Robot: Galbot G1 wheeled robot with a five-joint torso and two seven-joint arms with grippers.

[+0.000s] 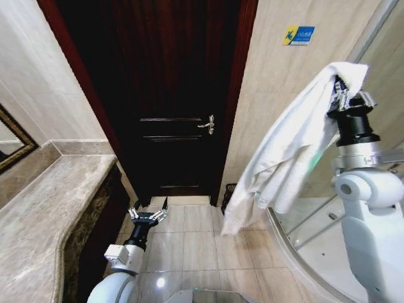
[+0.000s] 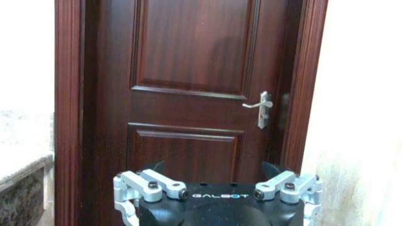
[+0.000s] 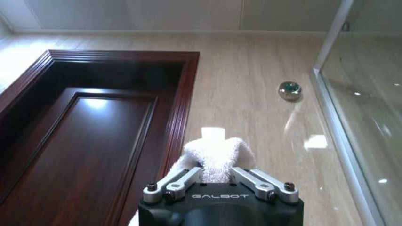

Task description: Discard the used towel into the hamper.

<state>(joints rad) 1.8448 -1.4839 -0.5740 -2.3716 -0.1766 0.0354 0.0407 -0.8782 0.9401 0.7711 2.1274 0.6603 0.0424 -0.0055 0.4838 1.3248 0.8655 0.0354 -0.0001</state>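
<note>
Right end effector (image 1: 344, 95) clamps the white towel (image 1: 284, 151) aloft; left end effector (image 1: 148, 214) hangs spread open.

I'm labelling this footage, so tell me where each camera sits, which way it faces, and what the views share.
Head view: from the robot's head, down at tiled floor; right gripper holds the towel high, left gripper low, hamper behind the towel.
Left wrist view: level at the door; own fingers open.
Right wrist view: tilted up toward the ceiling; own fingers pinch the towel.
Shared: the door.
</note>
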